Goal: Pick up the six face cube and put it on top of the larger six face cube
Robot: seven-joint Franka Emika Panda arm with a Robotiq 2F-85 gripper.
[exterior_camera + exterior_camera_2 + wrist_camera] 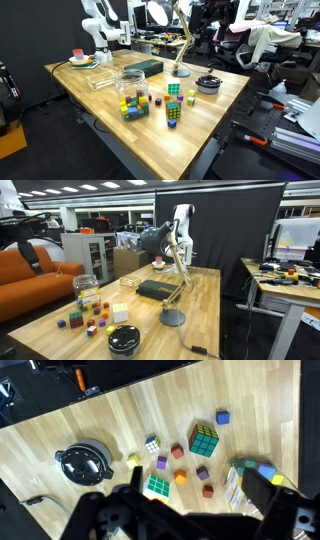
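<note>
The six face cube (pixel 204 439) has a dark grid and lies on the wooden table; it also shows in both exterior views (pixel 174 112) (pixel 76 321). The larger six face cube (pixel 158 486), green and whitish, lies a short way from it and shows in both exterior views (pixel 174 90) (pixel 120 311). My gripper (pixel 198 488) hangs high above both cubes. It is open and empty, with its dark fingers spread wide at the bottom of the wrist view.
Small single-colour blocks (pixel 181 477) lie scattered around the cubes, with a tiny white cube (pixel 152 445) and a yellow-green one (pixel 133 459). A clear jar of blocks (pixel 250 480) (pixel 132 95) stands close by. There are also a black round device (pixel 84 463) (pixel 208 83), a desk lamp (pixel 180 68) and a green case (pixel 155 288).
</note>
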